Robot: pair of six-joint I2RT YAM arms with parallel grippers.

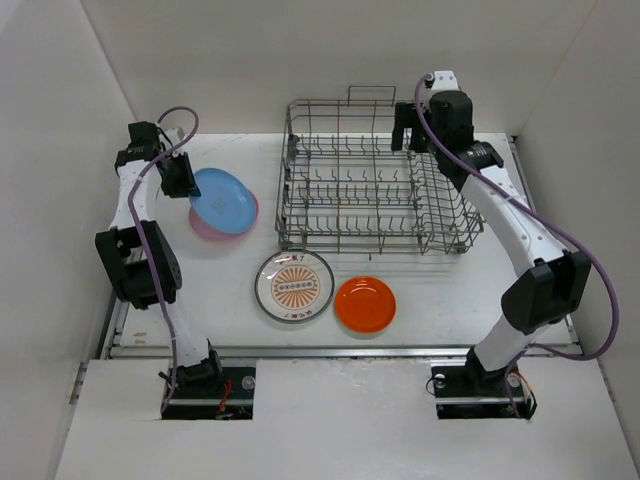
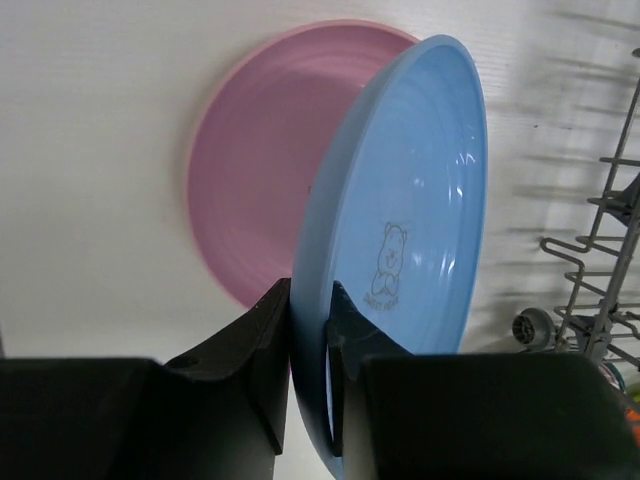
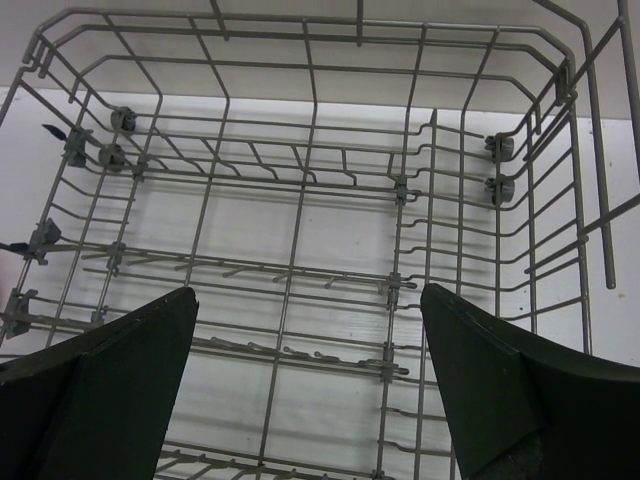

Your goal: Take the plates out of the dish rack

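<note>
The plates are 4 round dishes, 3 of them on the white tabletop (image 1: 450,290), all outside the grey wire dish rack (image 1: 370,180). A plain pink plate (image 1: 203,229) lies flat to the left of the rack. A glossy light-blue plate (image 1: 225,200) with a small bear print sits tilted above it. The left gripper (image 2: 310,300) is clenched on the blue plate's rim, one black finger on each face. Whether the blue plate's lower edge touches the pink one I cannot tell. A white plate with an orange pattern and dark rim (image 1: 294,287) lies flat just in front of the rack. A small orange plate (image 1: 365,304) lies just beside it, also in front of the rack; the 2 are close but apart.

The rack stands square on the table, its rows of upright tines throwing thin shadows on the surface. The right gripper (image 1: 410,130) hangs over the rack's far right corner, its 2 fingers spread wide and released. Plain white walls (image 1: 300,60) rise behind the rack and on both sides of it. A metal rail (image 1: 330,350) edges the table in front of the rack.
</note>
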